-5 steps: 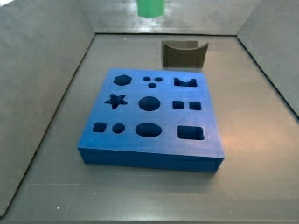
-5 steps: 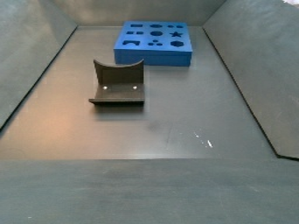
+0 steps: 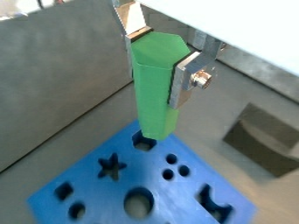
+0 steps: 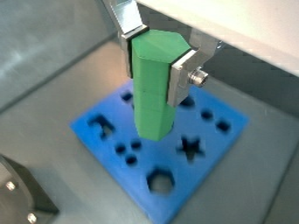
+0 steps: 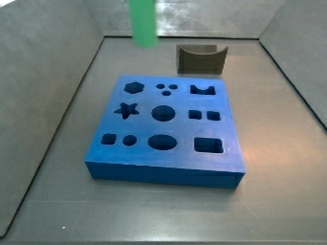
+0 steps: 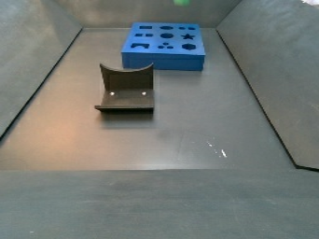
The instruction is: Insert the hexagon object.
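Observation:
The hexagon object, a bright green peg (image 3: 155, 87), is gripped upright between the silver fingers of my gripper (image 3: 158, 66), also seen in the other wrist view (image 4: 158, 61). The gripper is shut on the peg's upper part. The peg (image 4: 152, 92) hangs above the blue board with shaped holes (image 4: 205, 166), its lower end over the holes near one edge (image 3: 105, 194). In a side view the peg (image 5: 143, 24) hangs high above the board's far edge (image 5: 185, 129); the gripper itself is out of frame there.
A dark grey curved-top block (image 5: 201, 58) stands behind the board, also shown in a side view (image 6: 126, 89) and a wrist view (image 3: 267, 138). The blue board (image 6: 166, 63) lies on the grey floor inside sloped grey walls.
In the side view the green peg has come lower and shifted left, so more of its length shows. The board and the grey block have not moved.

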Controlling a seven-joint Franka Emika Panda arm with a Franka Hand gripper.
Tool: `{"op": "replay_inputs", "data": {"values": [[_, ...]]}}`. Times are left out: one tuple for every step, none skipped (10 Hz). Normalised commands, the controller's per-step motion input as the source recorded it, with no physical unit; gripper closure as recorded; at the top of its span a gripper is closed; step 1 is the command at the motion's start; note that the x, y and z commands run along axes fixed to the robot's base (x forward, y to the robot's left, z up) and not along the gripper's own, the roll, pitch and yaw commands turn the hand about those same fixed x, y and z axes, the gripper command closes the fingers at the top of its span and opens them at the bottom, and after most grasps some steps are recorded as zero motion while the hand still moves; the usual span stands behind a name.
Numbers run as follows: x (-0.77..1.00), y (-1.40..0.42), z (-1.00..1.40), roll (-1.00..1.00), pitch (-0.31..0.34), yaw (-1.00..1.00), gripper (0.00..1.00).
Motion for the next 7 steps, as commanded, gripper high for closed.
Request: {"op": "replay_inputs", "data": {"values": [[-0.43,0.43,-0.73,-0.24,-0.099,-0.24,1.00],[-0.30,0.20,-0.42,-0.40,-0.101,-0.11,1.00],[-0.26,0.11,-0.29,-0.44,-0.081,-0.05,1.00],[-0.09,0.17,-0.44,-0.37,-0.030,-0.10,1.00],[-0.07,0.14,-0.57,-0.29,0.000,-0.25,1.00],[0.00,0.21,-0.63,-0.17,0.013,-0.21,1.00],[0.10,0.04,-0.58,0.00,0.001,-0.14,1.00]]}}
